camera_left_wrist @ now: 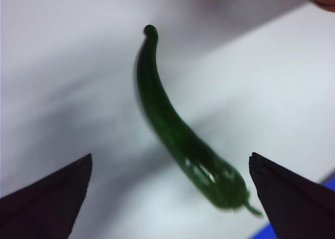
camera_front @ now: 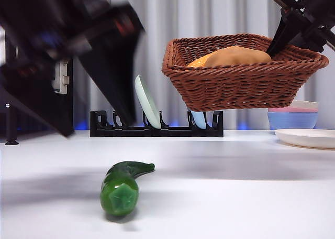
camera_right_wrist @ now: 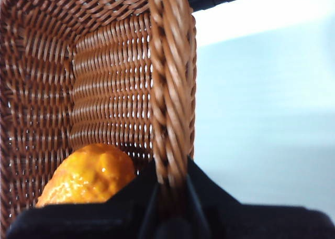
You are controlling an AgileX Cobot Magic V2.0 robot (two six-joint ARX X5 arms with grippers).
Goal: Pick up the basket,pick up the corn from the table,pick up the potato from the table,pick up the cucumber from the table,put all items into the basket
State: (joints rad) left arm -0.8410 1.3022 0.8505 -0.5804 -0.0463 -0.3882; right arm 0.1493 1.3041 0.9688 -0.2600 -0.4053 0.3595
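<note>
High above the white table, my right gripper is pinched on the braided rim of the basket, one jaw inside the wall and one outside, and holds the basket clear of the surface with open air under its base. In the front view that arm comes in dark from the upper right corner and meets the rim at the basket's far right side. Inside the basket lie the potato, a smooth tan mound rising above the rim, and the corn, whose knobbly orange end shows in my right wrist view against the woven floor and wall; from the front only a sliver of it peeks out beside the potato. My left gripper hangs over the cucumber with its jaws spread wide, one to each side of the fat end and touching nothing. The cucumber lies flat on the table, well apart from the basket, its ridged cut end toward the front camera and its thin curved stem pointing away. My left arm shows as a large dark blur at the upper left of the front view. Behind stand a black dish rack holding pale plates, and stacked bowls at the right.
</note>
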